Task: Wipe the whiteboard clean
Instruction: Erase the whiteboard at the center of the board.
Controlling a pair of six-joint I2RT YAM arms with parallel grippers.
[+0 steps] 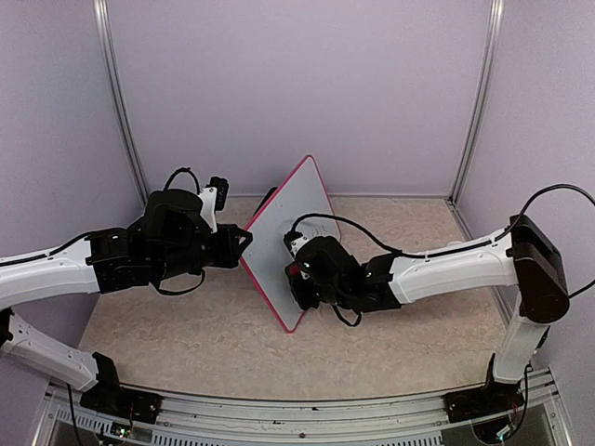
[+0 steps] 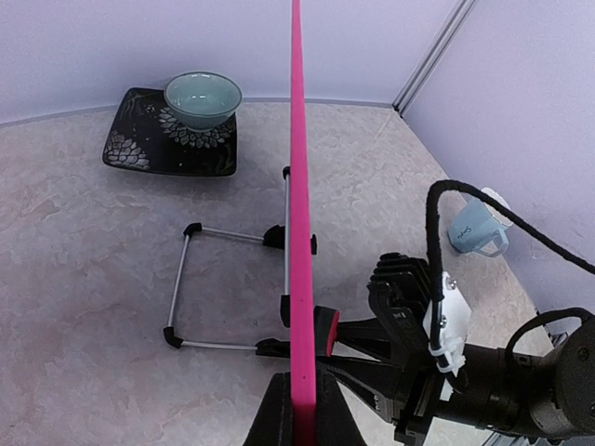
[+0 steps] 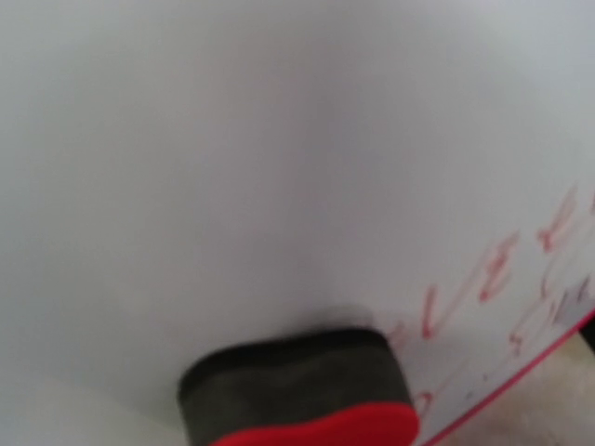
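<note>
Pink-framed whiteboard [image 1: 284, 232] is looking light, stiff, slick — left fingers [image 2: 271, 418] are clamping its frame, the sensible hold, while right fingers [image 2: 364, 332] are squeezing the eraser [image 3: 297, 390].

Lit softly and evenly from overhead in the top view, bright throughout. Only faint, diffuse shadow on the table [image 1: 186, 334] toward six o'clock. Sharp at centre; wall posts [image 1: 121, 111] at ten and two o'clock splayed outward toward the top, as through a wide lens.

Equally bright and crisp in the left wrist view, from the bowl [image 2: 203, 98] at eleven o'clock to the cup [image 2: 474, 228] at three o'clock, with a soft sheen on the bowl's rim.

Badly out of focus in the right wrist view: whiteboard [image 3: 232, 158] a pale grey wash, red writing [image 3: 502, 279] at four o'clock smeared, eraser [image 3: 297, 390] at six o'clock fuzzy-edged, dim shadow just above.
</note>
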